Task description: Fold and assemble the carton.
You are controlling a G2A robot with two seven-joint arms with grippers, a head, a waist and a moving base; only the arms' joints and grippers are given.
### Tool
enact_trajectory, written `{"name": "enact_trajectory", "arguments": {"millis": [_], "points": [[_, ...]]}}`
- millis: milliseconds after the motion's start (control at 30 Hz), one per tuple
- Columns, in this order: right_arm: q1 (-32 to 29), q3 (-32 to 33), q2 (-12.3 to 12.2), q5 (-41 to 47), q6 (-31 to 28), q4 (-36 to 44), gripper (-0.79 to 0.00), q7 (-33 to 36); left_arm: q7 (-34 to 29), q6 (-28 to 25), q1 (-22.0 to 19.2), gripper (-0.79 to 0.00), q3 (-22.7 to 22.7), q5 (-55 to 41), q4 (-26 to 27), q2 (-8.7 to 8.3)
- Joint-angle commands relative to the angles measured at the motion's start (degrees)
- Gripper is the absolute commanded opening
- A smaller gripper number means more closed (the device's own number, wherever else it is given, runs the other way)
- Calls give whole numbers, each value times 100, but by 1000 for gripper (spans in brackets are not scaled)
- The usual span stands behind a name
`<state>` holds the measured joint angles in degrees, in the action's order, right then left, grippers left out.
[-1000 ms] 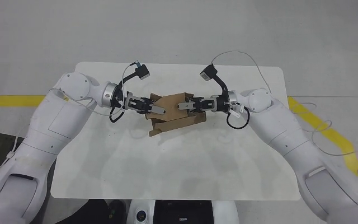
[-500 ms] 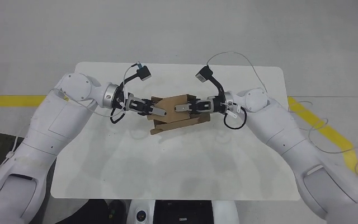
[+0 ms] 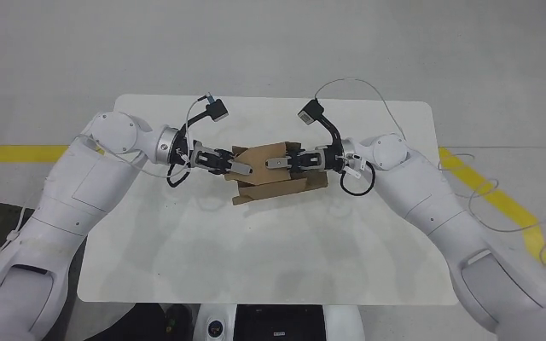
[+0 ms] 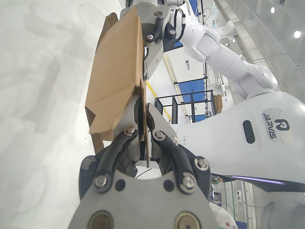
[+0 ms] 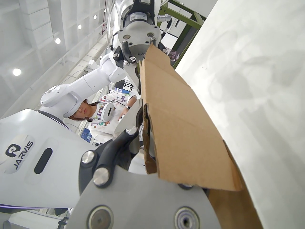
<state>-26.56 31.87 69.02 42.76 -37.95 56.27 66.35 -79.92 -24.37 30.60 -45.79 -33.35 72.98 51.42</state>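
The left tool [image 4: 143, 113] is opening on the carton [image 4: 114, 72], one thin edge of it loose between dark ribbed pads. Facing it from the opposite end, the right tool [image 3: 275, 160] clamps a broad top panel, one metal finger lying flat along the outer face. The carton hangs between the two tools as a half-folded shell of plain brown corrugated board: flat matte panels, sharp creases, a torn-looking fluted rim where the layers show, and a loose flap sloping down from the left tool toward the robot's side. That low flap hangs clear of the surface below. Under both tools lies the worktop [image 3: 256, 256], smooth, white and faintly glossy, with rounded corners. Its far edge runs near behind the tools, while a much wider stretch spreads from them toward the robot. To either side the surface runs well past each wrist before its edge. Thin cables [image 3: 363, 83] arc up behind the right wrist.
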Motion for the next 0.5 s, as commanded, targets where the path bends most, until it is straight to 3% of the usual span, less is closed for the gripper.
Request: {"name": "enact_trajectory", "arguments": {"millis": [0,467], "points": [[-5,9,3,-7,-40,-35,-785,-40,-14,14,-11,0,-10,-43,-43,-7],[42,3,88,-200,-335,-396,-785,-336,-297,298,6,0,-313,-789,-93,-63]]}}
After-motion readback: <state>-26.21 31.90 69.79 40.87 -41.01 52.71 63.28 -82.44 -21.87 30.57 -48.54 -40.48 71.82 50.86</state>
